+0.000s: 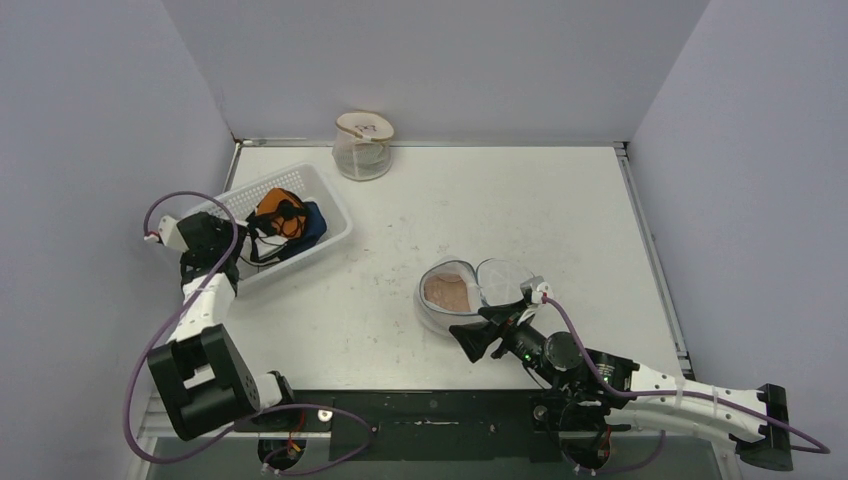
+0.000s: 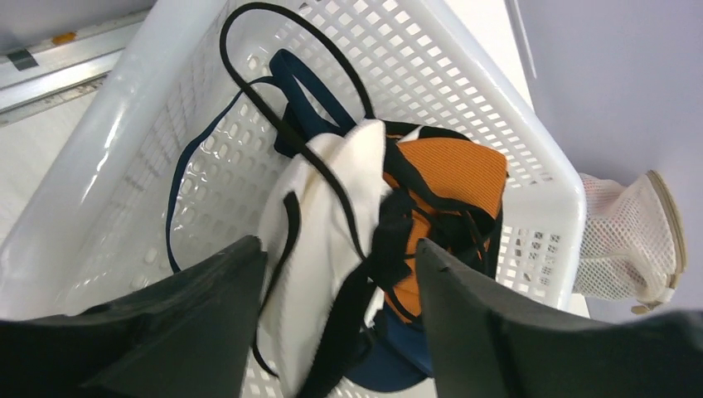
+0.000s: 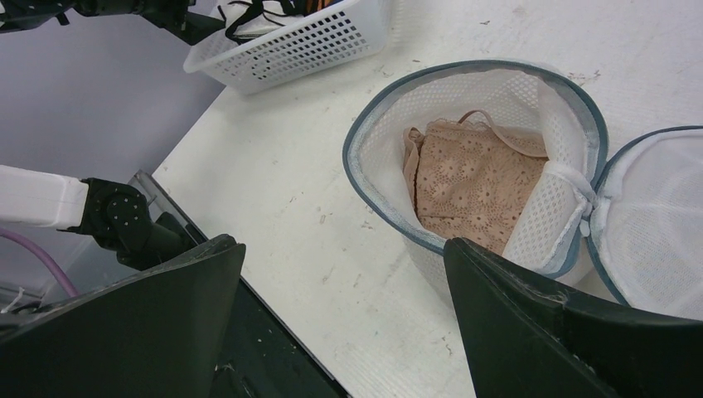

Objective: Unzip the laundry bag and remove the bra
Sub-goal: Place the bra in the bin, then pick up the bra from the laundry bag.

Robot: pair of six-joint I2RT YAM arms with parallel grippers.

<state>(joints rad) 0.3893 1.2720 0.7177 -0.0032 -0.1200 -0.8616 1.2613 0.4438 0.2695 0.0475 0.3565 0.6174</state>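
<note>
While the zipper rim stands wide open, the laundry bag (image 3: 377,141) sits in the upper right of the right wrist view, a round pouch of white mesh edged in grey-blue binding. Its domed lid (image 3: 655,224) is folded back to the right edge of the frame. Inside lies the bra (image 3: 472,186), a beige-pink lace piece with a flower pattern and a thin strap curling along its upper edge, crumpled against the bottom of the pouch. The right gripper (image 3: 341,249) has its two black fingers spread wide and grasping nothing. The bra lies above the gap between them in the frame, closer to the right finger (image 3: 530,323), whose tip overlaps the pouch's near rim. Whether it touches the mesh I cannot tell. The scuffed white table (image 3: 273,191) fills the space between the fingers.

In the left wrist view the left gripper (image 2: 338,249) hangs over a white perforated plastic basket (image 2: 539,199), fingers parted and not clamped. Between and beyond them lies a heap of garments: white cloth with black straps, ribbed orange fabric, and navy beneath. A second white mesh pouch (image 2: 630,240) stands beyond the basket at the right edge.
</note>
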